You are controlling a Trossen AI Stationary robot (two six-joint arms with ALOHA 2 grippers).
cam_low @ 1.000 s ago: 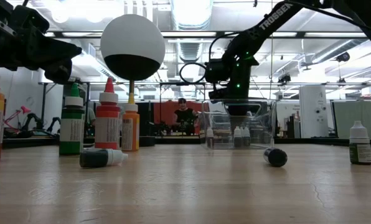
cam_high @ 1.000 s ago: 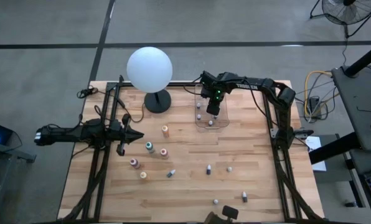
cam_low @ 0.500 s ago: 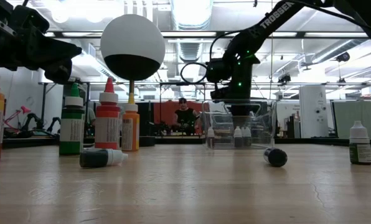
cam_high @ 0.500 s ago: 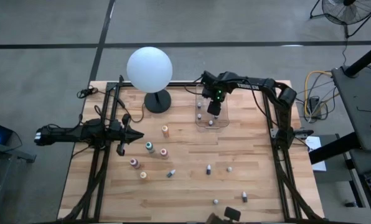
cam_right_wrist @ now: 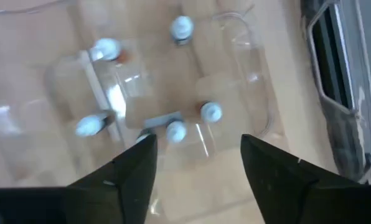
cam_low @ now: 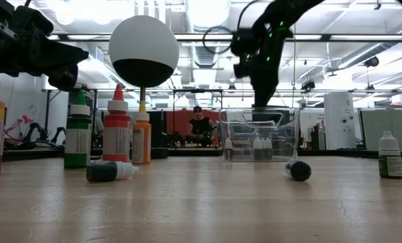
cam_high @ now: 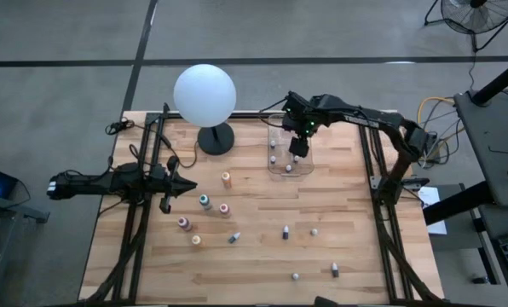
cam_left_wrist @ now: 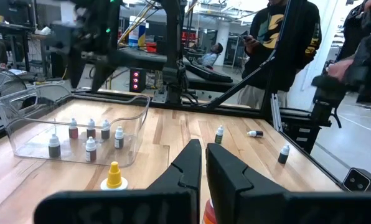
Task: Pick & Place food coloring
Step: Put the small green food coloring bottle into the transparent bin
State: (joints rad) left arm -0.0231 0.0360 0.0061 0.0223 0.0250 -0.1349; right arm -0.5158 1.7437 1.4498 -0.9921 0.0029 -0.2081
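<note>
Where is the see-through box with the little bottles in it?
In the high view, the clear bin sits near the table's far edge, right of the white globe lamp, directly under the right gripper.

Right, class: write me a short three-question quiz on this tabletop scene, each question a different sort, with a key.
1. True or false: the right gripper hangs over the clear bin with its fingers apart and empty.
2. Multiple choice: the white globe lamp stands A) at the table's far edge, left of the bin; B) inside the bin; C) at the near edge.
3. Fill in: the left gripper, beside the loose bottles, has its fingers ____.

Key: 1 true; 2 A; 3 shut.
</note>
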